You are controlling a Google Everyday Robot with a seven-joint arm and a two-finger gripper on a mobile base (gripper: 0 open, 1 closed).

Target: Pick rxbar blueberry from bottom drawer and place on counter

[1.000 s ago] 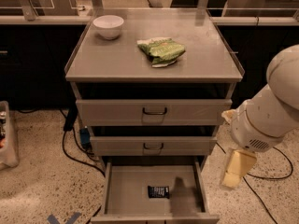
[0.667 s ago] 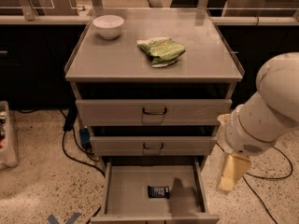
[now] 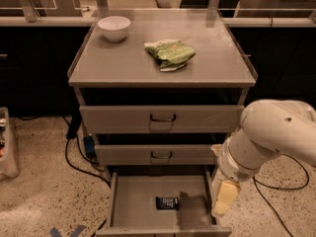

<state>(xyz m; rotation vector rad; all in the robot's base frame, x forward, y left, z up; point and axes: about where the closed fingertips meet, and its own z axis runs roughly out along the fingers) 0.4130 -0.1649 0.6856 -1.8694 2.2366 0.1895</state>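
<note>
At your far left, on the speckled floor, stands what looks like a clear bin [image 3: 7, 144], cut off by the edge; dark cables [image 3: 74, 159] trail beside the cabinet. On the grey worktop [image 3: 123, 65] you have a white bowl [image 3: 114, 27] at the back left corner, and a crumpled green bag [image 3: 170, 54] right of it, near the middle. Below are two shallow drawers [image 3: 118, 118] with dark loop handles; under them the bottom drawer [image 3: 131, 199] stands open. The rxbar blueberry [image 3: 167, 203] lies flat on its floor, towards the front, right of centre. The gripper [image 3: 224, 200] hangs just past the drawer's right wall, pointing down, apart from the bar; you cannot tell whether its fingers are apart or together. The white arm [image 3: 279, 132] bulks above it.
</note>
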